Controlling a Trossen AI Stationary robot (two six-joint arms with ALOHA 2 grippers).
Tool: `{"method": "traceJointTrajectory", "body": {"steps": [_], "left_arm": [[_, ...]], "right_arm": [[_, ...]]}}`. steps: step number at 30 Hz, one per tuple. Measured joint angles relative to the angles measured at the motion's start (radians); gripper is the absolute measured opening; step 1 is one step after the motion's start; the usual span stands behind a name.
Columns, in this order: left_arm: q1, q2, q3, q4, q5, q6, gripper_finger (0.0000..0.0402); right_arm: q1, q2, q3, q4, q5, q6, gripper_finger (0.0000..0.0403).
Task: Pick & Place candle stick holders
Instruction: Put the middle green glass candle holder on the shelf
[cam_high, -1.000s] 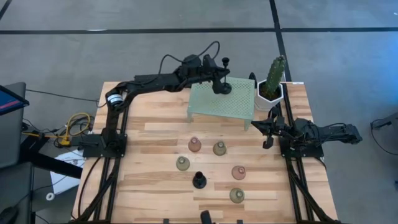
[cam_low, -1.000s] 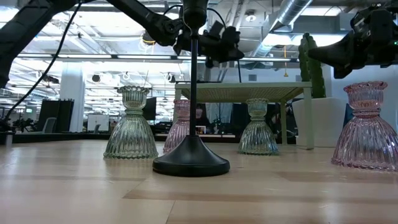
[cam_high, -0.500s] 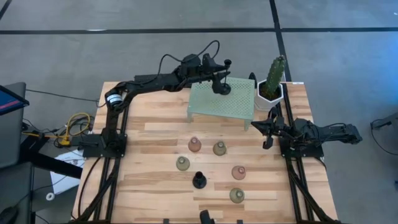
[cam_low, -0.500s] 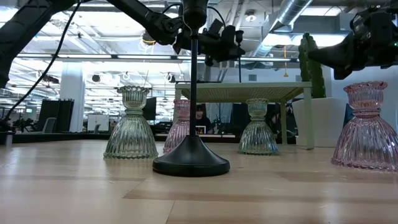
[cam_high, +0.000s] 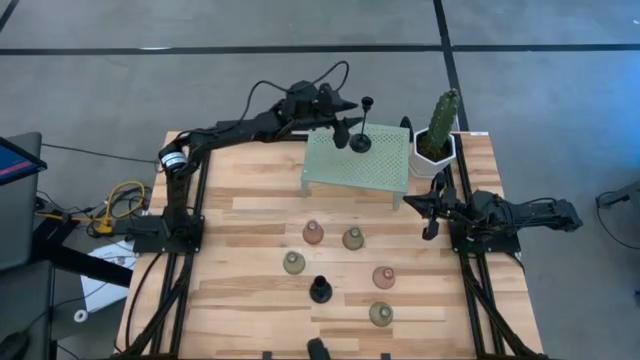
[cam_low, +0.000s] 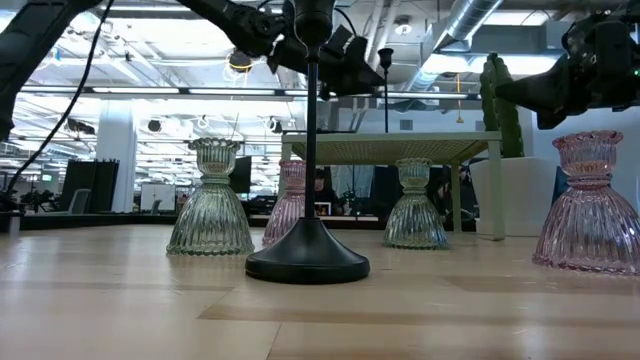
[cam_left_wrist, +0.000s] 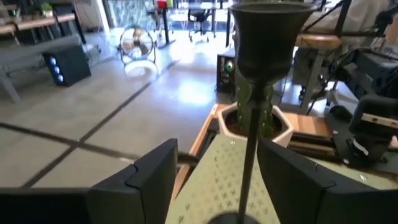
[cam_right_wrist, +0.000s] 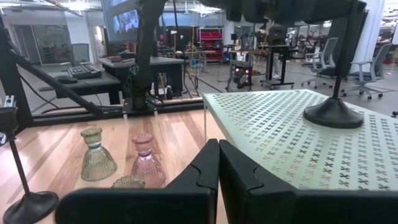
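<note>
A tall thin black candle stick holder (cam_high: 361, 141) stands upright by its round base on the mint-green mesh stand (cam_high: 375, 170). My left gripper (cam_high: 346, 120) is level and open just to its left; in the left wrist view the stem (cam_left_wrist: 250, 155) rises between the spread fingers, apart from both. On the table stand a second tall black holder (cam_high: 320, 290) and several squat ones: pink (cam_high: 313, 233), green (cam_high: 352, 238), green (cam_high: 293, 263), pink (cam_high: 383, 277), green (cam_high: 380, 314). My right gripper (cam_high: 430, 215) waits shut at the table's right.
A green cactus in a white pot (cam_high: 438, 135) stands at the far right, next to the mesh stand. The right arm lies along the right edge. Bare wood lies at the table's left (cam_high: 230, 260).
My left gripper has opened and let go of the tall black holder's stem, then drawn back a little toward the table's left and up. The holder has stayed upright on the mesh stand.
</note>
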Motion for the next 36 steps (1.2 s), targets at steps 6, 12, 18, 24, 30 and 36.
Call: {"method": "traceJointTrajectory", "body": {"steps": [6,12,18,24,30,36], "left_arm": [[0.020,-0.097,-0.023,-0.175,0.000,0.000,0.0220],[0.027,-0.255,-0.160,-0.324,0.000,0.004,0.0196],[0.006,-0.497,-0.395,-0.342,0.001,0.049,0.0127],[-0.038,-0.750,-0.650,-0.338,0.012,0.051,0.0061],[-0.125,-0.927,-0.890,-0.310,0.054,0.108,0.0012],[-0.196,-0.973,-1.151,-0.057,0.260,0.180,0.0009]], "right_arm": [[0.000,0.000,0.000,-0.002,0.000,0.000,0.0000],[0.000,0.000,0.000,-0.002,0.000,0.000,0.0000],[0.000,0.000,0.000,0.000,0.000,0.000,0.0000],[0.000,0.000,-0.001,0.027,0.000,0.000,0.0000],[0.000,0.000,-0.001,0.029,0.000,0.000,0.0000],[0.000,0.000,-0.001,0.032,0.000,0.000,0.0000]]}}
